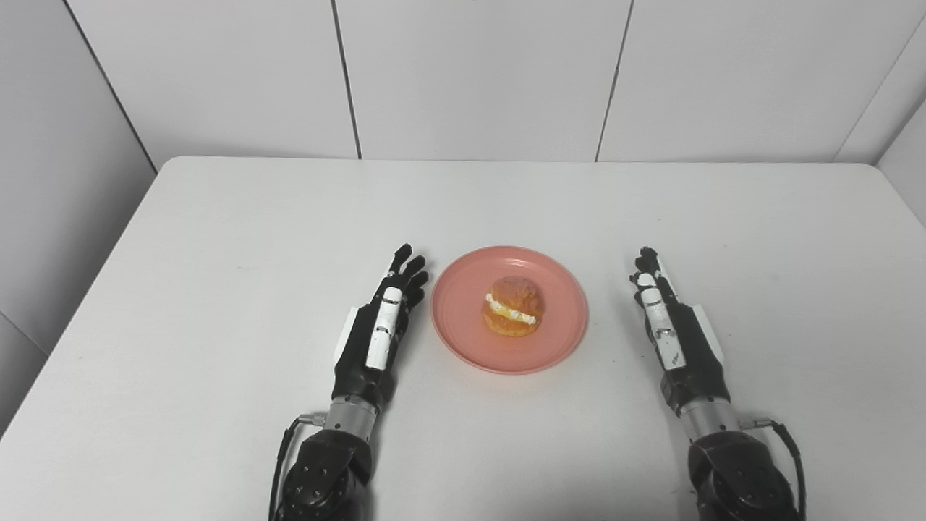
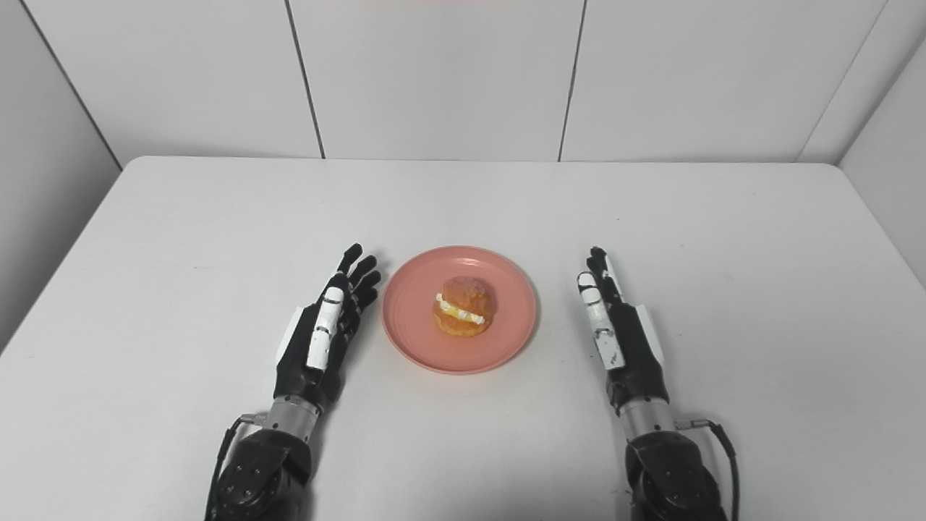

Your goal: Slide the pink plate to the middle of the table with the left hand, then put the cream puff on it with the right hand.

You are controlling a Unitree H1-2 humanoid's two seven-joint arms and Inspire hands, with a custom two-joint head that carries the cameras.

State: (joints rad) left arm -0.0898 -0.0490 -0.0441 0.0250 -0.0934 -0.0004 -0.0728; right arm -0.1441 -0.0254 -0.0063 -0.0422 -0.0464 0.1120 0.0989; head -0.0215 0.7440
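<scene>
A round golden-brown cream puff (image 1: 512,307), split by a band of white cream and yellow filling, is seen resting at the centre of a round, shallow pink plastic plate (image 1: 463,340). The plate is set flat on a white rectangular table (image 1: 217,239), at about the middle of its width and toward the near half. At 9 o'clock from the plate, the black-and-white left hand (image 1: 380,325) is held with its fingers extended and slightly fanned, gripping nothing; its fingertips are found just beside the plate's rim, and contact cannot be confirmed. At 3 o'clock, clearly apart from the rim, the black-and-white right hand (image 1: 669,329) is held edge-on, fingers straight and close together, gripping nothing. White panelled walls (image 1: 477,72) are noted at 12 o'clock beyond the table.
</scene>
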